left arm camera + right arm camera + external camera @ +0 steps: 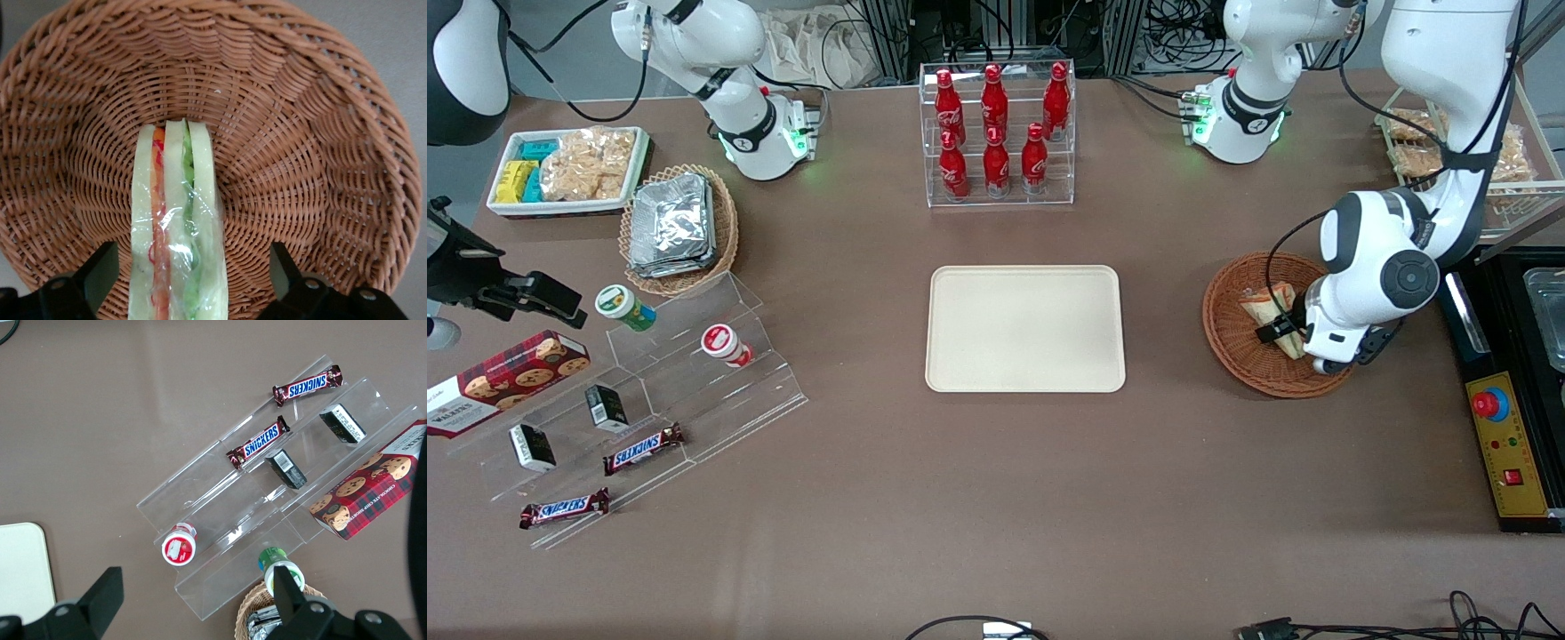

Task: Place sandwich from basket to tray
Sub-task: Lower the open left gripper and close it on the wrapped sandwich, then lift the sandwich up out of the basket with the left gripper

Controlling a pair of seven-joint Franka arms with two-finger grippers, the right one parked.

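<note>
The sandwich (1268, 307), a pale bread wedge with green, red and orange layers in clear wrap, lies in the round brown wicker basket (1227, 348) toward the working arm's end of the table. The left arm's gripper (1280, 334) is above the sandwich in the basket, open, with one finger on each side of the sandwich and a gap at both. In the left wrist view the sandwich (177, 227) runs between the black fingers (100, 270) over the basket weave (300, 167). The cream-beige tray (1024, 329) sits bare at the table's middle, beside the basket.
A clear rack of red cola bottles (996, 133) stands farther from the front camera than the tray. Toward the parked arm's end are an oval basket of foil packets (676, 227), a white snack tray (565, 169) and a clear stepped stand (649, 400). A control box (1507, 453) lies beside the basket.
</note>
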